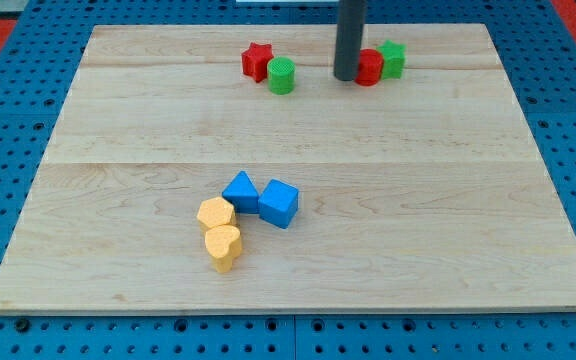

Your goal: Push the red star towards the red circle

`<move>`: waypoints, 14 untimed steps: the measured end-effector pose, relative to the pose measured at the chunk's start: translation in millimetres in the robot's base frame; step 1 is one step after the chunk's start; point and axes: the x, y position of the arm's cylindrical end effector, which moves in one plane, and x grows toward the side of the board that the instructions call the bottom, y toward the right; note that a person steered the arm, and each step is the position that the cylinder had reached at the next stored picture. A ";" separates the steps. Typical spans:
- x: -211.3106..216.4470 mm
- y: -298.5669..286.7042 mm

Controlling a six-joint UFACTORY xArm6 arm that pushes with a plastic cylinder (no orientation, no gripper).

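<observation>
Upper centre: my tip (pixel 346 77), a jawless rod holding nothing, touched the red plastic circle (pixel 370 68); the light, rigid red plastic star (pixel 257 61) wanted pushing on its left face

One view only; it looks down at a slant from beyond the bottom edge of the table (pixel 298 140), facing the far edge; near enough that the table fills the view, all four edges showing; my tip (pixel 346 77) stands near the top.
</observation>
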 end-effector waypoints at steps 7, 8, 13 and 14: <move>-12.3 -195.3; -27.8 -156.2; -97.1 -101.6; -69.8 -65.6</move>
